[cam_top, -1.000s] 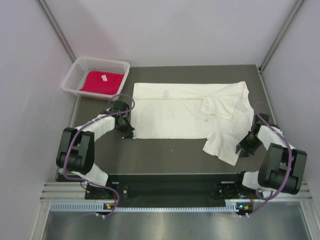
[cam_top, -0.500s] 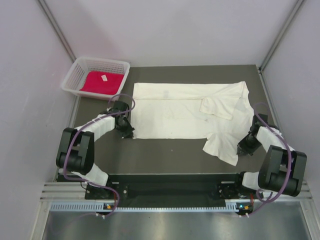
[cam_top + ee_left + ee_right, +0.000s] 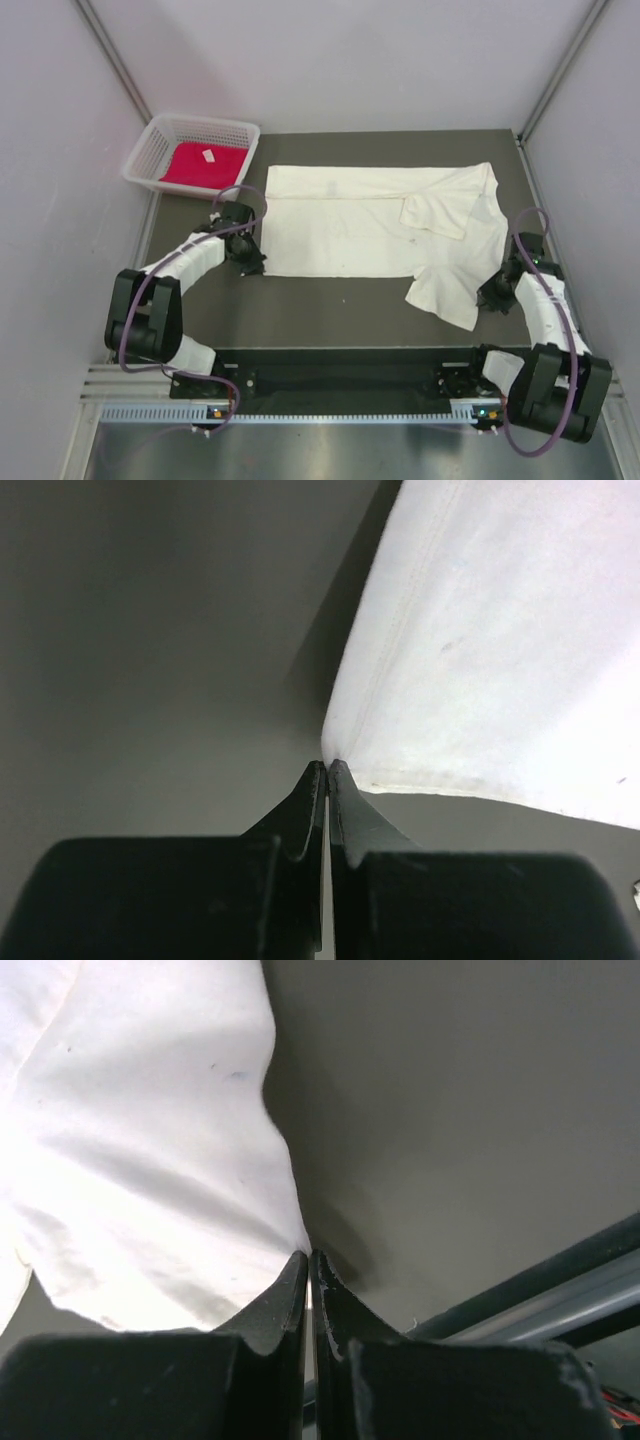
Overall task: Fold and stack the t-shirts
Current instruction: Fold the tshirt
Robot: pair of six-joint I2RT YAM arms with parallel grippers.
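The cream-white t-shirt (image 3: 350, 225) lies spread across the dark table (image 3: 340, 310), one sleeve folded inward. The left gripper (image 3: 328, 770) pinches its near-left corner, fingers pressed together. The right gripper (image 3: 309, 1257) pinches its near-right edge (cloth bunched there). The red-magenta t-shirt (image 3: 205, 165) sits in the white mesh basket (image 3: 250, 150), far left.

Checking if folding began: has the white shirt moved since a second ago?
No. The white shirt sits where it did, its far-left corner equally near the basket.
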